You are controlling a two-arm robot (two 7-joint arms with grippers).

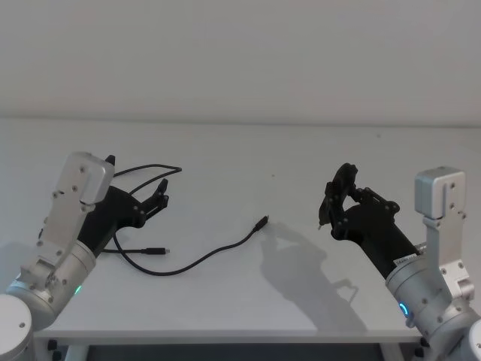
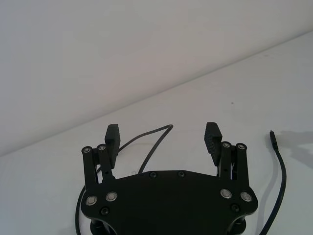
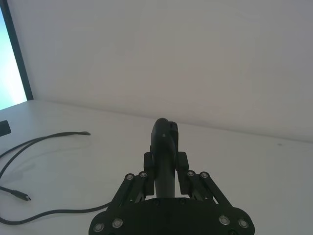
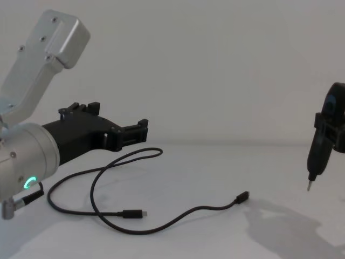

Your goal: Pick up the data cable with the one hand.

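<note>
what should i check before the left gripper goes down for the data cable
1. left gripper open: ok, fingers wide apart.
2. data cable loose on the table: ok, nothing lies on it.
3. strand lined up with the fingers: ok, in the left wrist view one loop runs ahead between them.
4. gripper at cable height: not ok, it hovers above the cable.
5. right gripper out of the way: ok, off to the right, shut on a pointed tool, apart from the cable.
</note>
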